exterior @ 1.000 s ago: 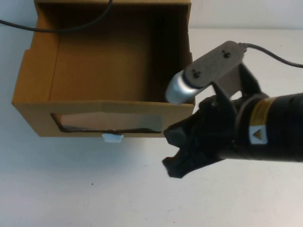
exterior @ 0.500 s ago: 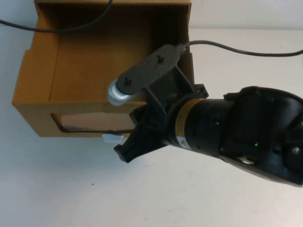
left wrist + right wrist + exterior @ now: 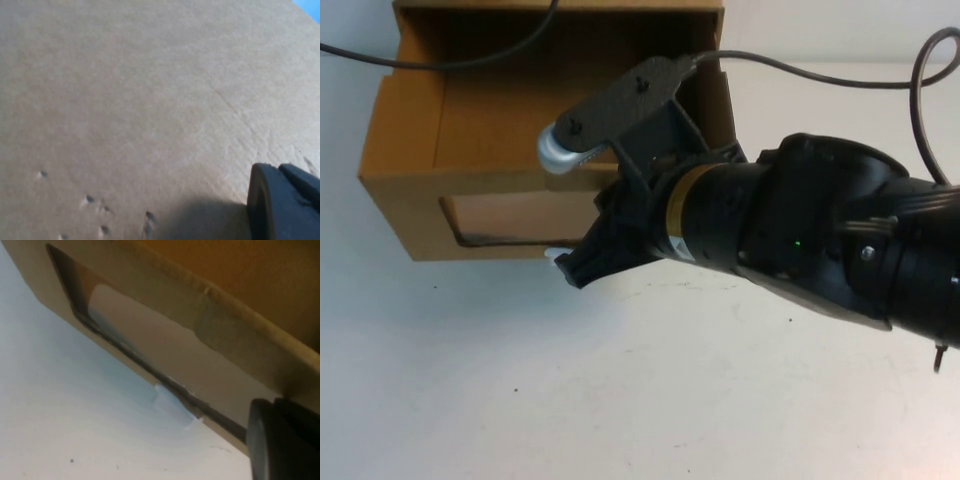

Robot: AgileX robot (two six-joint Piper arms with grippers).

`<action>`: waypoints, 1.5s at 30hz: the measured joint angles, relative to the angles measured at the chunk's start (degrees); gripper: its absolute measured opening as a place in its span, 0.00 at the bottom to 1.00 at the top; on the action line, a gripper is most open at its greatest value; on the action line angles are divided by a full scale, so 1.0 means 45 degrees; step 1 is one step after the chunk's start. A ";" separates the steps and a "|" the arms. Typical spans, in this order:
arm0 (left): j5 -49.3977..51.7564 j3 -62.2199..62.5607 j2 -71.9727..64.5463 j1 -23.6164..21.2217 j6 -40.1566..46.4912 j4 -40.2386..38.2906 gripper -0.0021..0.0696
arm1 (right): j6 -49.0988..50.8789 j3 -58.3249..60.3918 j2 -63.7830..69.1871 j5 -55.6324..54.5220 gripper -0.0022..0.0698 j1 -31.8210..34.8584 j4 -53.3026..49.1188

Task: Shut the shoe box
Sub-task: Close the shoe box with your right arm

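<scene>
While its drawer stands pulled out toward the robot on the white table (image 3: 520,400), the shoe box (image 3: 500,150) sits at the far left of the scene, a brown cardboard shell with a wide see-through window (image 3: 520,220) in its front panel and a small white tab (image 3: 172,407) just below that window. It looks light, thin-walled and easily dented, so a flat push low on the front panel, near the tab, seems the safest way to slide it home; the film window would likely give under pressure. The left gripper (image 3: 285,202) is hard against plain cardboard, apparently a wall of the box, and whether it is parted or closed cannot be told. To the right, the right gripper (image 3: 582,262) hangs near the front panel's middle beside the tab, holding nothing that can be seen, its spread also unreadable. Black cables (image 3: 820,75) trail over the box's far edge and across the table, and the bulky right arm (image 3: 800,240) crowds the box's right front corner.
</scene>
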State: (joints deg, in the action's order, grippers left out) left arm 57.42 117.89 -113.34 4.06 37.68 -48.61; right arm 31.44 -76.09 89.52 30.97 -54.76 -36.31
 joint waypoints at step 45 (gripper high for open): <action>0.0096 0.0020 0.0000 -0.0021 0.0000 0.0000 0.02 | -0.4469 -0.5723 0.4171 -0.2005 0.01 0.1611 0.5127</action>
State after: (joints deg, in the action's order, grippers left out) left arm 57.86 117.98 -113.34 3.97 37.68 -48.61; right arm 11.33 -101.85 108.29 21.95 -47.51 -13.24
